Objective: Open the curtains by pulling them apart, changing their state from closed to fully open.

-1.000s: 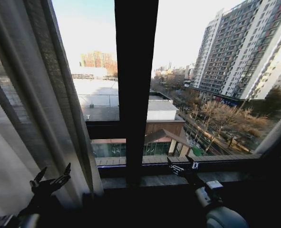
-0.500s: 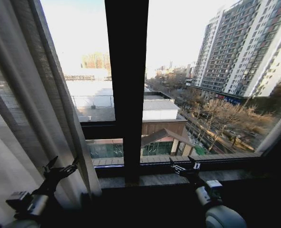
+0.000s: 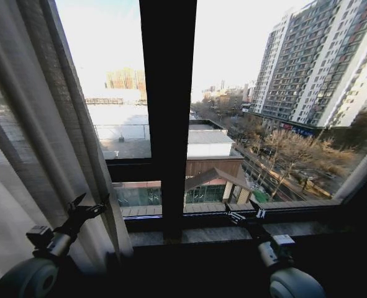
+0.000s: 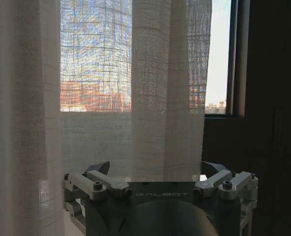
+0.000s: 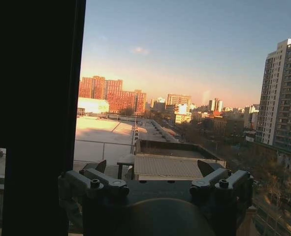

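1. Left gripper (image 3: pixel 89 207): jaws spread wide, holding nothing, just beside the left curtain (image 3: pixel 40 143).
2. Right gripper (image 3: pixel 245 215): jaws wide, empty, near the sill (image 3: pixel 195 234).
3. Left curtain still covers part of the glass; opening judged not yet complete.

The only readable text is the pale word "GALBOT" printed across the dark metal left gripper (image 4: pixel 155 173) body.

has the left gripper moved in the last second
Yes. The left gripper has moved forward, closer to the dark window post, in front of the left curtain.
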